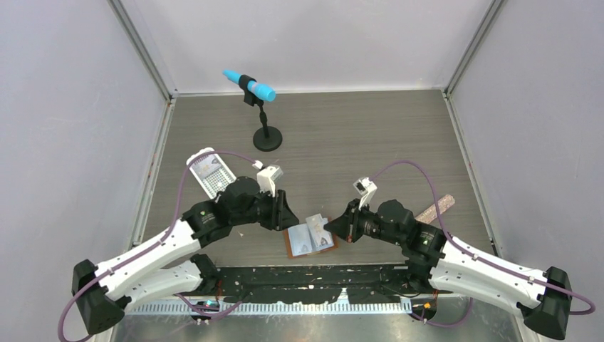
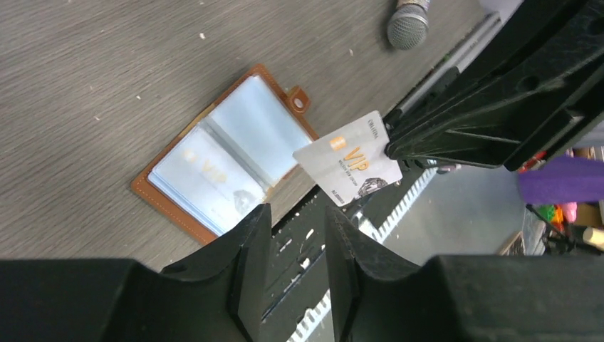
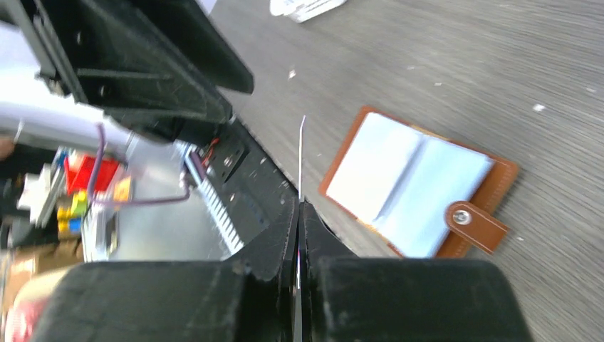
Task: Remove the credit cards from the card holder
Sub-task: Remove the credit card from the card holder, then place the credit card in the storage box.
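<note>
VIP card point(image 2: 349, 167) out, pinched in the closed right gripper point(image 3: 300, 214) beside the card holder point(image 2: 221, 164), which lies open on the table point(image 2: 85, 71); left gripper point(image 2: 299, 235) apart, empty; another card point(image 2: 203, 174) still pocketed.

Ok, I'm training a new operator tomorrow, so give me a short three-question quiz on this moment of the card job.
1. True or false: the card holder lies open on the table.
2. Fill in: the left gripper has its jaws ___, nothing between them.
3. What pinches the VIP card? A the left gripper; B the right gripper; C nothing.
Key: 1 true; 2 open; 3 B.
</note>
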